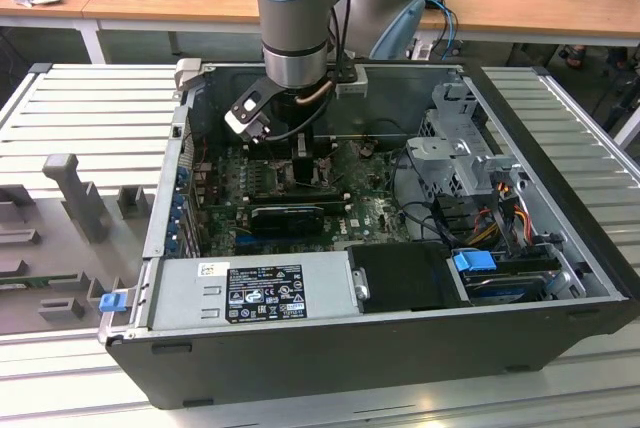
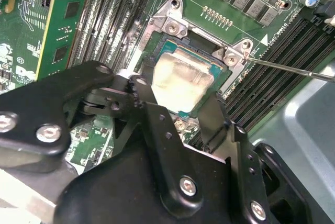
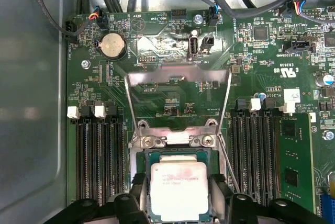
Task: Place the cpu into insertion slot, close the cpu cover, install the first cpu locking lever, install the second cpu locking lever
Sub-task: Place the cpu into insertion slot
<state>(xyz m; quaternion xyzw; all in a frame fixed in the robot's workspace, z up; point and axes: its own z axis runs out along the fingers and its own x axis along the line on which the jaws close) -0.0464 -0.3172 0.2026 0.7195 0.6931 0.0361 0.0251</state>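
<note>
Several grey blocky plastic fixtures [image 1: 75, 188] sit on the ribbed metal table [image 1: 90, 98] at the exterior view's left, beside the open black steel computer case [image 1: 330, 363]. The case's near edge carries a small blue plastic latch [image 1: 112, 300] and a silver box-shaped power supply [image 1: 250, 288]. Toward the middle, the pale blue and grey tubular robot arm [image 1: 292, 8] reaches down to the green motherboard [image 3: 172, 41]. Its matte black gripper [image 3: 179, 185] is open, with its fingers [image 3: 137, 192] near two opposite edges of the cpu [image 2: 184, 80], a flat square chip with a dull, smeared silvery top. The chip lies within the dark square frame of the insertion slot [image 3: 157, 153]; whether it is fully seated I cannot tell. The cpu cover [image 3: 178, 76], a thin shiny metal frame with a cut-out centre, stands raised on its hinge. A slim steel wire lever [image 2: 288, 68] juts out nearby, between long black memory slots [image 3: 97, 150]. At the exterior view's right stands a perforated grey sheet-metal drive cage [image 1: 460, 158].
</note>
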